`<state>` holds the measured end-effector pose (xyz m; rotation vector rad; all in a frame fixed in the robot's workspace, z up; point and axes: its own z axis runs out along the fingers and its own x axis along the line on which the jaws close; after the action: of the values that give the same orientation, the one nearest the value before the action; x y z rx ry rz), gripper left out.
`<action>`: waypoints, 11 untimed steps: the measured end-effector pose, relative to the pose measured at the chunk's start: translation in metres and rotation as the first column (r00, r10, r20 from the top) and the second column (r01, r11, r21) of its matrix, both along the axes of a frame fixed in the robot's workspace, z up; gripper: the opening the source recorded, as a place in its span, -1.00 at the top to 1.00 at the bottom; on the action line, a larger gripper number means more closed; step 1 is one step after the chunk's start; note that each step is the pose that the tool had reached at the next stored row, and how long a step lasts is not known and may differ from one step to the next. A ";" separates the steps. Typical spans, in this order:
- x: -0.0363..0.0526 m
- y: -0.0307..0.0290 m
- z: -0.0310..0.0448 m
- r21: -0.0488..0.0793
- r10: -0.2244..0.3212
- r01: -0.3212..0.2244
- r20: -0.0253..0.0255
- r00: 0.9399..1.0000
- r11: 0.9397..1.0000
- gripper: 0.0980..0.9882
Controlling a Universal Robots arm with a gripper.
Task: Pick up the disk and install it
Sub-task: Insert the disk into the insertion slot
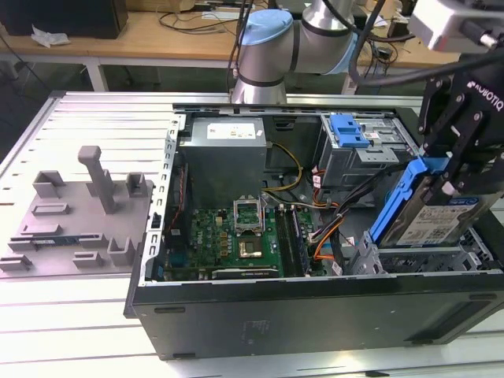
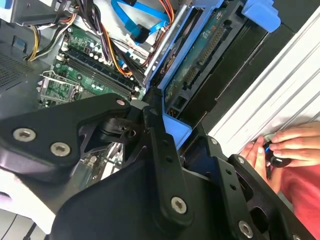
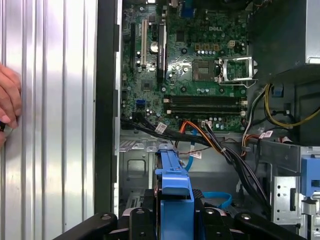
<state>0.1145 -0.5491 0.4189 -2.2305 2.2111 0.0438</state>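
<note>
While fingers [image 1: 471, 153] clamp hard drive [image 1: 438, 219] by blue carrier bracket [image 1: 391, 206], drive hangs tilted above drive cage [image 1: 394, 256] at exterior view's right end of open computer case [image 1: 315, 315]; person's hand [image 2: 287, 145] rests on table [image 2: 280, 85] beside case.

Arm [image 1: 272, 47] in a bend, wrist low at the exterior view's right, pincer [image 1: 455, 183] tight on the disk [image 1: 433, 220].

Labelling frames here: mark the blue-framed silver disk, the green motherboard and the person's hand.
Blue-framed silver disk [image 1: 433, 223], exterior view, label face.
Green motherboard [image 3: 185, 70], first wrist view, bare board.
Person's hand [image 2: 295, 145], second wrist view, fingers.
</note>
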 end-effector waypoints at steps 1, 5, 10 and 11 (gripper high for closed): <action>0.0000 0.0000 -0.0024 0.000 0.000 0.000 0.000 1.000 1.000 0.40; 0.0000 0.0000 -0.0106 0.000 0.000 0.000 0.000 1.000 1.000 0.40; -0.0001 0.0000 -0.0153 0.000 0.000 0.000 0.000 1.000 1.000 -0.04; -0.0001 0.0000 -0.0153 0.000 0.000 0.000 0.000 1.000 1.000 -0.04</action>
<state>0.1144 -0.5491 0.4036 -2.2311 2.2107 0.0436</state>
